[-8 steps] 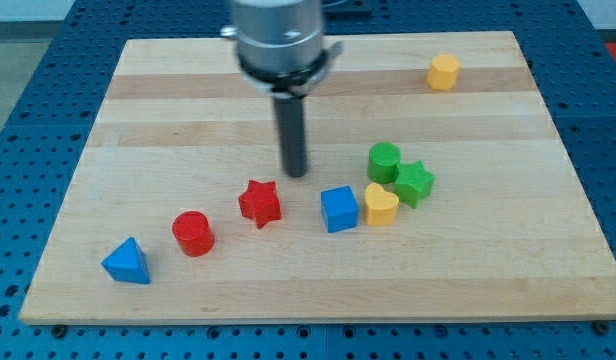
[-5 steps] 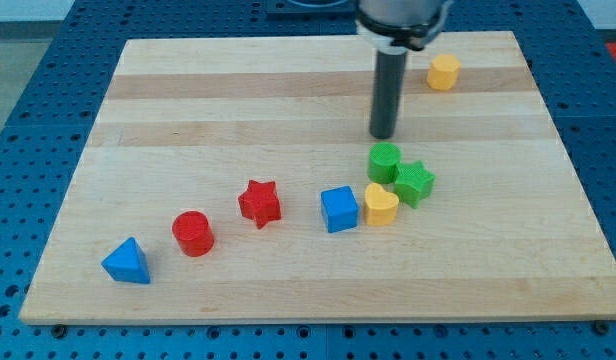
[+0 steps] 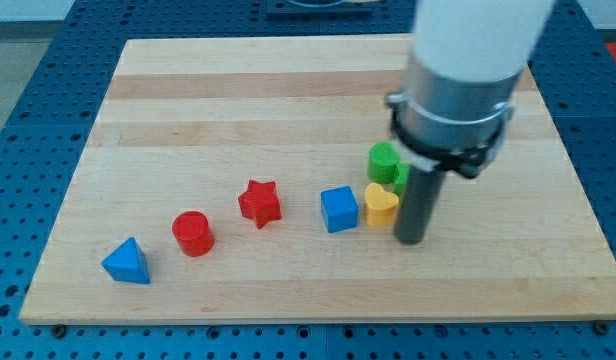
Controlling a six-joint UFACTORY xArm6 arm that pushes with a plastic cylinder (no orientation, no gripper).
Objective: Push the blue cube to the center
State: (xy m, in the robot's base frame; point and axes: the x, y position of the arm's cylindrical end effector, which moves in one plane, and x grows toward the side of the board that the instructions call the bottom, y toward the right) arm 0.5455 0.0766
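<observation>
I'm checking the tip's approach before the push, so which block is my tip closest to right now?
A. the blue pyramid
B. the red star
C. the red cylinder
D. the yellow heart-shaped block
D: my tip sits just to the view's right of the yellow heart-shaped block, which lies between it and the blue cube; the red star, red cylinder and blue pyramid lie far off to the view's left.

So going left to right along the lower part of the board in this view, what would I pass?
Blue pyramid → red cylinder → red star → blue cube → yellow heart → my tip, just right of the heart.
</observation>
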